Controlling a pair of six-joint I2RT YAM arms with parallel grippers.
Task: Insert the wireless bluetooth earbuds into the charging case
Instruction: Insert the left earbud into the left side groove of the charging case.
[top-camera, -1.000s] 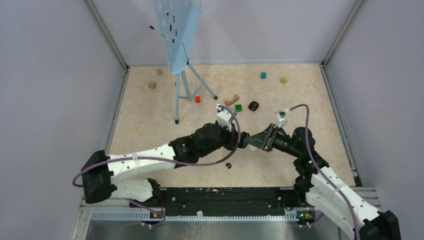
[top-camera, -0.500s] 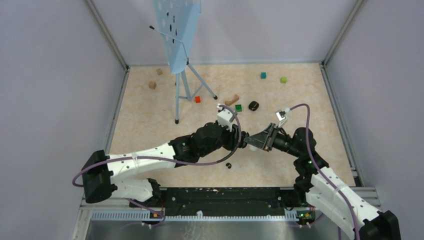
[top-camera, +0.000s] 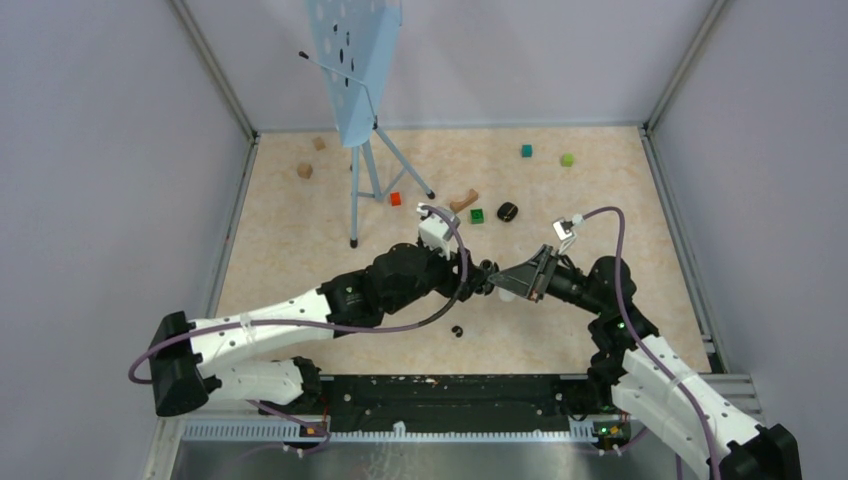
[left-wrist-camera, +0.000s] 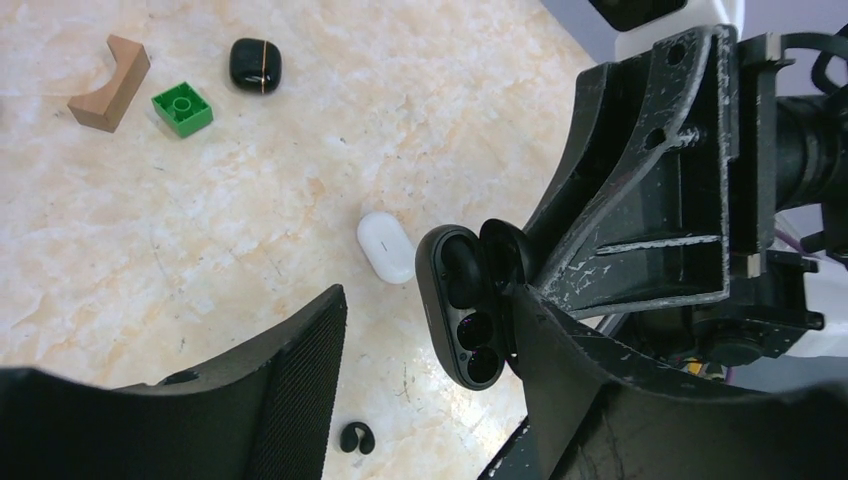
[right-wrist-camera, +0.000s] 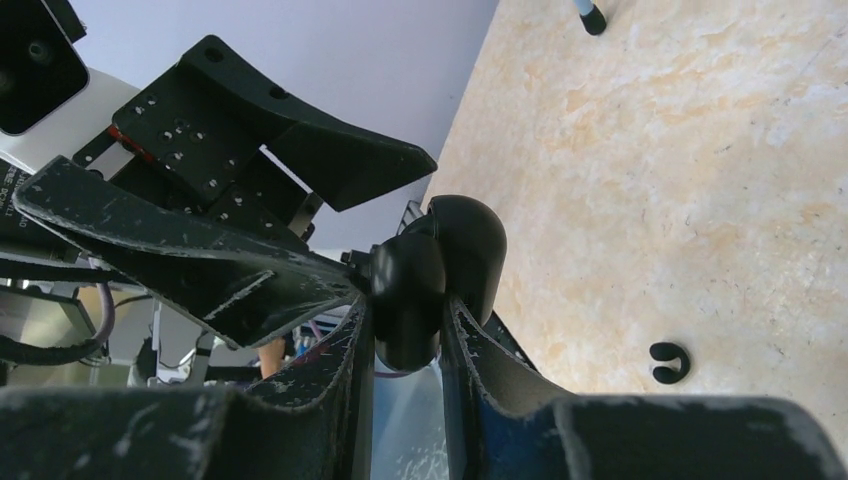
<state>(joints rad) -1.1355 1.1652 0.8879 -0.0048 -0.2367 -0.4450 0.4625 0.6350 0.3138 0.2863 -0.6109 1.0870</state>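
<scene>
Your right hand (right-wrist-camera: 405, 322) is clamped on the case (left-wrist-camera: 465, 320), one finger on each flank, holding it above the counter (top-camera: 300, 250) with the lid open. The open side faces your left hand (top-camera: 487, 275). Its fingers are apart and hold nothing, with the tips on either side of the case. I can't tell whether they touch it. The case interior is black on black, so I can't tell if a bud is seated.

Relative to the case:
- A loose black bud (top-camera: 457, 330) lies on the counter a bit nearer the arm bases, slightly left.
- A white oval piece (left-wrist-camera: 385, 246) lies on the counter just beside or under it. I can't tell what it is.
- Beyond it, toward the back wall, are a closed black case (top-camera: 507, 211), a green block (top-camera: 477, 215), a curved wooden piece (top-camera: 463, 200) and, further left, a red block (top-camera: 395, 198).
- Far back and left is a blue stand (top-camera: 355, 90), with two wooden cubes (top-camera: 304, 170) left of it.
- Far back and right are a teal cube (top-camera: 526, 151) and a lime cube (top-camera: 567, 159).
</scene>
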